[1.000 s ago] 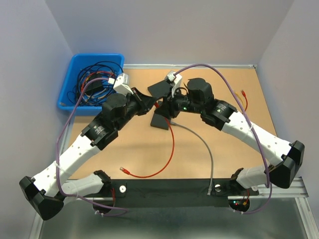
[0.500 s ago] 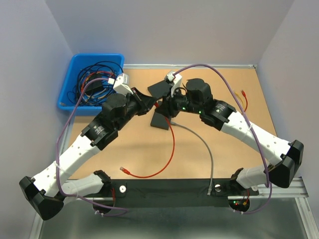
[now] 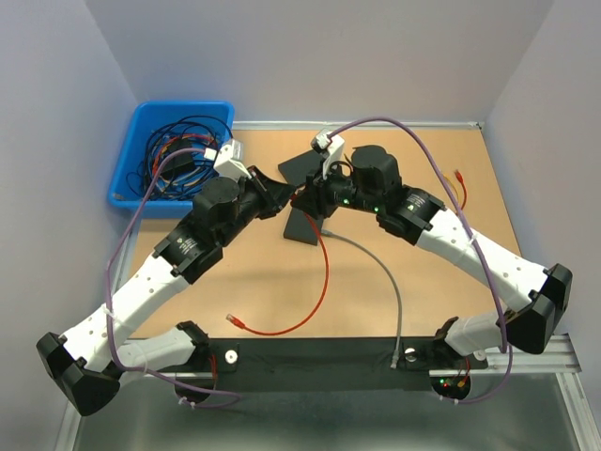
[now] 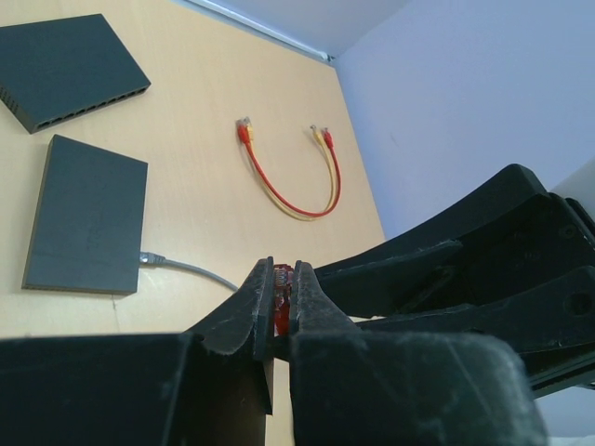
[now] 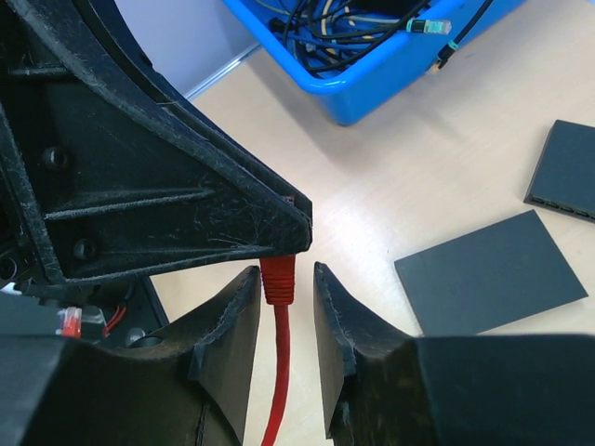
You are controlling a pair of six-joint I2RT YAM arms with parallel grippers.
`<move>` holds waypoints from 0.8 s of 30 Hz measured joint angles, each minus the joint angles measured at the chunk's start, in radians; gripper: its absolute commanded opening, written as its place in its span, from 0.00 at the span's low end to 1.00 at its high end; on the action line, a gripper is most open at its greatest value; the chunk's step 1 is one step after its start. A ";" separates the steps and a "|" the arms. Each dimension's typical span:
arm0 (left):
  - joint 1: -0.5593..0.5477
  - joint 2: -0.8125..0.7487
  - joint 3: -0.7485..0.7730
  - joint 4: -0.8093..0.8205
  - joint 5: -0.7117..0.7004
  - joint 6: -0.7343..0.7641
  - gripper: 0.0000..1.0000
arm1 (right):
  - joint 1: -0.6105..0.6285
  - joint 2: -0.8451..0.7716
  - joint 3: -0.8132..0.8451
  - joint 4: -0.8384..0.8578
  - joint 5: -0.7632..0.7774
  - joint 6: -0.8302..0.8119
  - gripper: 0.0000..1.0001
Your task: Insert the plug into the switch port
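1. Left end effector is pinched shut on the red plug, held off the counter at the centre of the top view.
2. Right end effector is narrowly parted. Its fingers straddle the plug with a gap on each side, and the red cable trails below.
3. First switch lies at the left of the left wrist frame, with a grey cable plugged in. Second switch lies at upper left.

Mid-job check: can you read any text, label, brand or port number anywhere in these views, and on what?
None can be read in any view.
On the switch with the grey cable: plain top, no label.
On the other switch: port row shows, any numbering too small to read.
On the blue bin and red plug: no markings.
By the arm bases: indicator lights only.
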 measured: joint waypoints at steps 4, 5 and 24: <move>0.000 -0.001 0.000 0.001 0.000 0.000 0.00 | 0.000 0.000 0.000 0.001 0.002 0.010 0.24; 0.000 -0.001 0.000 0.000 0.000 0.000 0.00 | 0.001 0.000 0.000 0.001 0.002 0.013 0.20; 0.000 -0.006 -0.015 -0.028 -0.030 0.044 0.67 | -0.003 -0.030 -0.188 0.025 0.148 0.022 0.00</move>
